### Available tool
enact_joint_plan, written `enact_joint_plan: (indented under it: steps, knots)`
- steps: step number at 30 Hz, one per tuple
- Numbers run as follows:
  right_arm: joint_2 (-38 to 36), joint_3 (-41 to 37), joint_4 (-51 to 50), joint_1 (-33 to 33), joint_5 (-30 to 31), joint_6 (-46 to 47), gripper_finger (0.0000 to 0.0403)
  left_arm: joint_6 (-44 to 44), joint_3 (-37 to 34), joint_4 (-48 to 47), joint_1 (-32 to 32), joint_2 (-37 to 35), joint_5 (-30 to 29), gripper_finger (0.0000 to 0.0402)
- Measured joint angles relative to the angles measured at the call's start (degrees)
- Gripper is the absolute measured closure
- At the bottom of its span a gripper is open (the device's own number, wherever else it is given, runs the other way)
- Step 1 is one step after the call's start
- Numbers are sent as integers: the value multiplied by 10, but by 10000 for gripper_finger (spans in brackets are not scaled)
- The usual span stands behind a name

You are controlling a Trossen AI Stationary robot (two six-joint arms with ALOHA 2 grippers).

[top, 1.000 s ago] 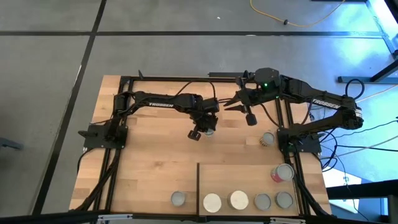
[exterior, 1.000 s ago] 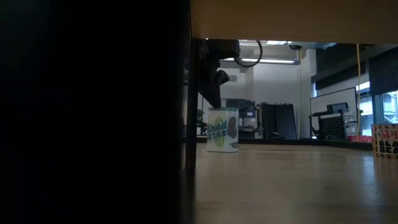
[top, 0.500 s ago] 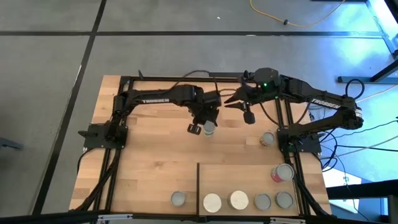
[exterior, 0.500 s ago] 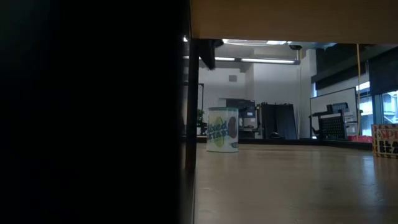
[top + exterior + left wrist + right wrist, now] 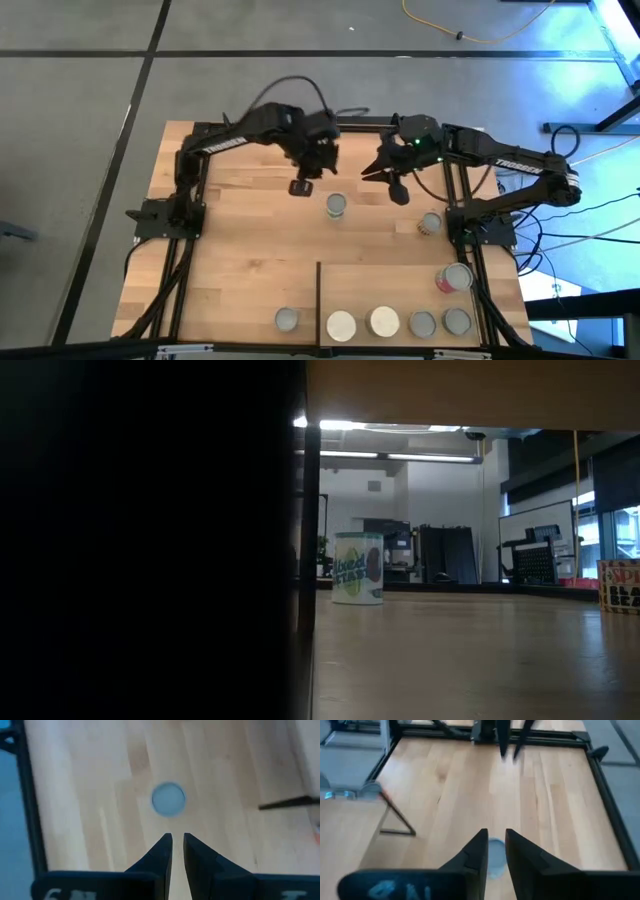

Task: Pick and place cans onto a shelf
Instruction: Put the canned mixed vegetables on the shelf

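left end effector (image 5: pixel 303 186) now off the can (image 5: pixel 336 205) — fingers nearly closed, empty — "trossen" on arm

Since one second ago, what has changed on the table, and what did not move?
The left gripper left the can in the table's middle and drew back up toward the far edge; its fingers stand nearly together, holding nothing. The can stayed upright in place. The right gripper shifted slightly; the other cans did not move.

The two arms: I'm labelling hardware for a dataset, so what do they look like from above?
Both are dark jointed arms with white TROSSEN lettering. The left gripper and right gripper have slim, dark, tapered fingers. Black cables loop over the left arm; the right shows a small green light.
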Motion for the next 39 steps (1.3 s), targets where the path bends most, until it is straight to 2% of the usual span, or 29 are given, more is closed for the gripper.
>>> enact_joint_plan:
  steps: [2, 10, 15, 23, 31, 39]
  knots:
    - [16, 1, 14, 4, 3, 32, 334, -11, 16, -3, 2, -12, -3, 362]
    - [111, 4, 25, 10, 21, 126, 334, -52, 2, -5, 10, -100, -27, 362]
    - [186, 41, 16, 10, 49, 176, 334, -60, 1, -9, 10, -133, -32, 362]
    - [290, 94, -30, 10, 62, 233, 334, -60, 1, -14, 10, -140, -33, 362]
    - [347, 123, -96, 13, 139, 246, 334, -56, 1, -17, 10, -140, -33, 362]
    - [364, 123, -99, 13, 107, 244, 334, -58, 1, -18, 10, -140, -29, 363]
